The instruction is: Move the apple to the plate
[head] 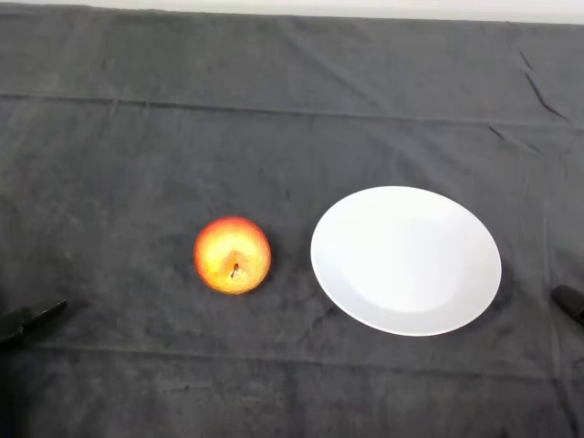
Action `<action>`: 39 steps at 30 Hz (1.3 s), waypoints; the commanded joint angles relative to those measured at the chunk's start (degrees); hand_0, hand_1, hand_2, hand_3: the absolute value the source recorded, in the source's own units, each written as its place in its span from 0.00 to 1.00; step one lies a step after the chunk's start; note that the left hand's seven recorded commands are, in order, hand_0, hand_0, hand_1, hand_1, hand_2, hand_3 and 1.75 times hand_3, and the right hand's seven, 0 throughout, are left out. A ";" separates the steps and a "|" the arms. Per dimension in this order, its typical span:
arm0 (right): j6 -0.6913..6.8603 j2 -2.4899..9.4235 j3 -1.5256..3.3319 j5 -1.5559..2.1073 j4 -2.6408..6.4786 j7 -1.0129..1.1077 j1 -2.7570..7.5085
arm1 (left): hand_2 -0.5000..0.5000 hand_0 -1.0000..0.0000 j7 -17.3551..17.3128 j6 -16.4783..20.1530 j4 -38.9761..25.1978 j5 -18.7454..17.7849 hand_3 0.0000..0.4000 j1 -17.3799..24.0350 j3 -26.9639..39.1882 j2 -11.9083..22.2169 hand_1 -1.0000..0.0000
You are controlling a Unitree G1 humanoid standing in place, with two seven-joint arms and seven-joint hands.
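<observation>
The round red-yellow apple, right of the black hand (open or closed, cannot tell), looks firm, smooth and light; grasp its sides.

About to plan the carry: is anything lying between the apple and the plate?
Nothing visible. The round red-yellow apple sits on the dark cloth just left of the empty round white plate, with only a narrow strip of bare cloth between them.

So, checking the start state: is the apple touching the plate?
Apart. The head view shows dark cloth between the apple and the plate rim.
</observation>
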 commanded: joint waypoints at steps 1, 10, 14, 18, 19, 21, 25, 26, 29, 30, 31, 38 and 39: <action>0.03 -0.95 -0.53 -0.02 -0.20 0.66 0.29 | 0.50 1.00 0.34 -0.75 1.89 1.03 0.00 -3.07 1.37 0.94 1.00; 0.02 -0.95 -0.53 -0.03 -0.21 0.66 0.29 | 0.50 1.00 1.60 -1.33 -1.05 2.49 0.00 -2.91 0.70 1.02 1.00; 0.02 -0.94 -0.53 -0.03 -0.22 0.65 0.30 | 0.50 1.00 2.41 -1.25 -2.74 3.48 0.00 -2.80 0.12 0.92 1.00; 0.02 -0.93 -0.54 -0.04 -0.24 0.64 0.31 | 0.50 1.00 3.08 -0.35 -4.70 4.58 0.00 -2.90 -0.69 0.81 1.00; 0.02 -0.92 -0.54 -0.04 -0.25 0.64 0.31 | 0.50 1.00 3.05 0.00 -5.31 4.74 0.00 -2.87 -0.86 0.88 1.00; 0.01 -0.92 -0.54 -0.04 -0.27 0.63 0.32 | 0.50 1.00 2.89 1.05 -6.74 4.96 0.00 -2.91 -1.13 1.14 1.00; 0.01 -0.89 -0.55 -0.03 -0.31 0.60 0.34 | 0.50 1.00 2.87 3.88 -10.80 5.56 0.00 -2.87 -1.88 1.47 1.00; 0.01 -0.89 -0.55 -0.03 -0.33 0.59 0.35 | 0.50 1.00 2.85 4.49 -11.99 5.70 0.00 -2.67 -2.06 1.52 1.00; 0.00 -0.86 -0.55 -0.03 -0.38 0.55 0.37 | 0.50 1.00 3.39 6.86 -15.81 6.59 0.00 -2.53 -2.93 1.32 1.00; 0.00 -0.85 -0.55 -0.03 -0.40 0.54 0.38 | 0.50 1.00 3.73 7.76 -17.08 7.03 0.00 -2.64 -3.32 1.11 1.00; -0.01 -0.84 -0.56 -0.02 -0.42 0.52 0.39 | 0.50 1.00 4.04 8.70 -18.60 7.50 0.00 -2.64 -3.77 0.86 1.00; -0.03 -0.76 -0.58 0.00 -0.61 0.39 0.48 | 0.50 1.00 5.80 14.50 -28.04 11.02 0.00 -2.66 -7.79 -1.66 1.00; -0.03 -0.75 -0.58 0.00 -0.64 0.37 0.49 | 0.50 1.00 5.86 15.14 -29.00 11.41 0.00 -2.70 -8.37 -1.98 1.00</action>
